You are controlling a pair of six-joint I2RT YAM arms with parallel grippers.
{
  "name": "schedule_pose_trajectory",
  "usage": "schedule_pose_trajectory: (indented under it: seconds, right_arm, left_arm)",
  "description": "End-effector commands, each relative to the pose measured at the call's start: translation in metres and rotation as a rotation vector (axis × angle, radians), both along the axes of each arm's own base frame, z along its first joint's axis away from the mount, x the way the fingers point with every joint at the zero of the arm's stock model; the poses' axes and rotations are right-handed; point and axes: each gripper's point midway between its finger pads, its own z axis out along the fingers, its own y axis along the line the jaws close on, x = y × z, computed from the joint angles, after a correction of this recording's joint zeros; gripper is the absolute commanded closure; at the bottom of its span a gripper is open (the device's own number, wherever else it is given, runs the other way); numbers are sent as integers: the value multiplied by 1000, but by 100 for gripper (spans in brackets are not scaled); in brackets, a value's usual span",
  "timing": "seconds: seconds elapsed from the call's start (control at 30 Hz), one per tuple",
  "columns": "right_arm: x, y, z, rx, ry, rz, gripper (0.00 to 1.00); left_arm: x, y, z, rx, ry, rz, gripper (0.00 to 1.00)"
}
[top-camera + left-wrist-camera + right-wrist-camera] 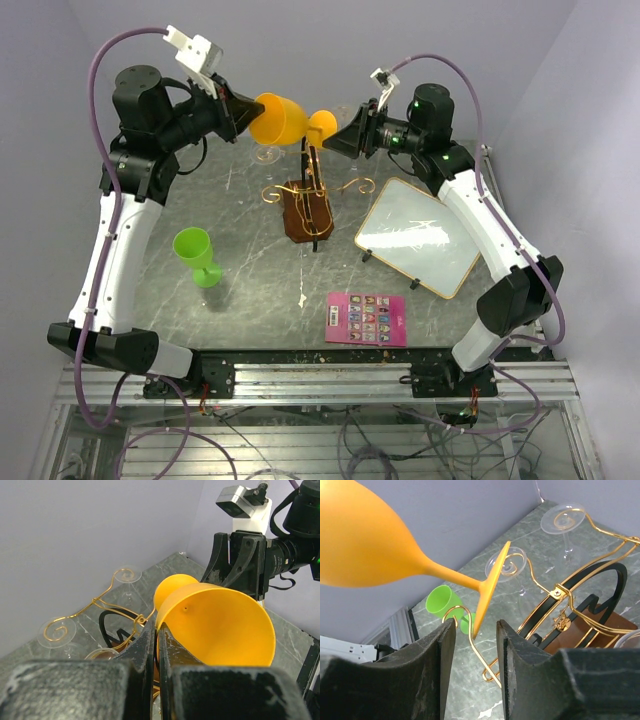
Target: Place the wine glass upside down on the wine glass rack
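An orange wine glass (285, 119) hangs on its side in the air above the gold wire rack (308, 200). My left gripper (247, 107) is shut on the rim of its bowl (220, 625). My right gripper (338, 138) is open, its fingers either side of the edge of the glass's foot (490, 587), not closed on it. The rack's scroll arms (600, 535) and dark wooden base (605, 630) lie below. Clear glasses (565, 520) hang on the rack's far arms.
A green wine glass (196, 254) stands upright at the left of the table. A white board in a gold frame (418, 236) lies at the right. A pink card (367, 318) lies near the front edge.
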Motion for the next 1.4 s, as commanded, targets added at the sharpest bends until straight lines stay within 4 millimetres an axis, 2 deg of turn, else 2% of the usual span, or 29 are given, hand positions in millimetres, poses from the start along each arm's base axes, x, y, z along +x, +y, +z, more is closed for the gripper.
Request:
schedule_pose_trajectory:
  seconds: [0.0,0.27,0.5,0.6,0.63,0.83,0.97,1.13,1.27,1.37]
  right_arm:
    - [6,0,14,28,-22,-8,64]
    - [12,-2,10,16,-12,-42,72]
    - [15,-3,6,6,-9,-59,89]
    - [17,-5,6,-5,-16,-73,100]
    - [18,-6,6,-9,-19,-80,100]
    - [20,-17,15,-22,-51,-111,100]
    - [26,-34,21,-40,-93,-149,100]
    - [28,-56,26,-90,-179,-182,100]
    - [24,-71,26,-175,-270,-189,100]
    - [15,-79,29,-265,-373,-162,100]
  left_arm:
    - [-14,-8,10,25,-76,-51,93]
    - [-18,-13,5,53,-87,-78,93]
    - [-19,-14,1,61,-87,-87,93]
    - [-21,-15,-1,66,-90,-98,91]
    - [-22,-16,-2,68,-88,-105,89]
    - [-25,-17,-7,66,-72,-119,73]
    - [-28,-16,-8,70,-68,-121,61]
    - [-32,-10,-11,111,-73,-100,40]
    - [-39,-3,-16,166,-87,-87,28]
    - [-45,2,-17,206,-104,-79,22]
